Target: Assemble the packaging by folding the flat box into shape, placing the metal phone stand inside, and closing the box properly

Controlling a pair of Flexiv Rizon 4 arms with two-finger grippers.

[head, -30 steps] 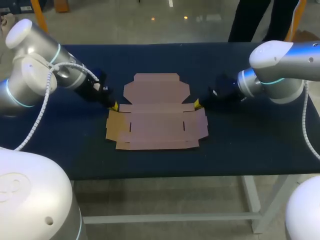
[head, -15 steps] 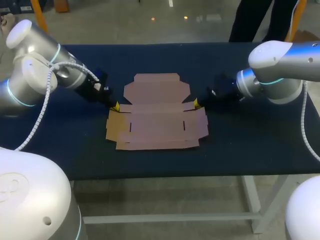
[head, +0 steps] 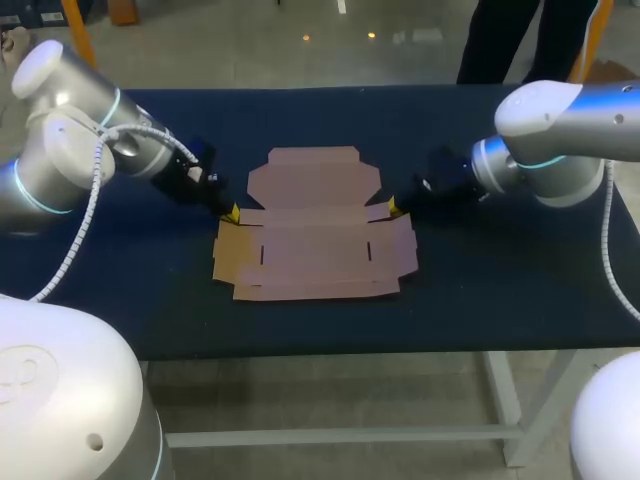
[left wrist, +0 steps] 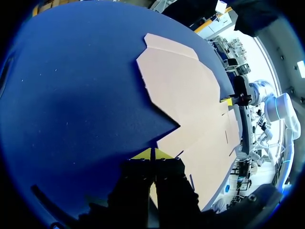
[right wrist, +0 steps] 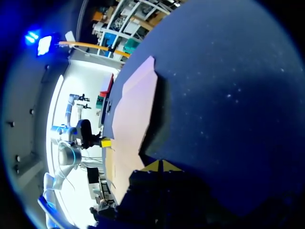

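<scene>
A flat brown cardboard box blank (head: 313, 236) lies unfolded in the middle of the dark blue table (head: 500, 270). My left gripper (head: 231, 212) is shut, its yellow tips at the notch on the blank's left edge. My right gripper (head: 394, 207) is shut too, tips at the matching notch on the right edge. From the left wrist, the shut tips (left wrist: 152, 153) sit just at the cardboard (left wrist: 190, 100), and my other gripper (left wrist: 228, 100) shows across it. The right wrist view has its shut tips (right wrist: 160, 165) beside the blank (right wrist: 133, 119). No metal phone stand is visible.
Blue table cloth surrounds the blank on all sides, with free room in front and behind it. My two arms lie low over the table at the blank's left and right.
The blank and both grippers look unchanged.
</scene>
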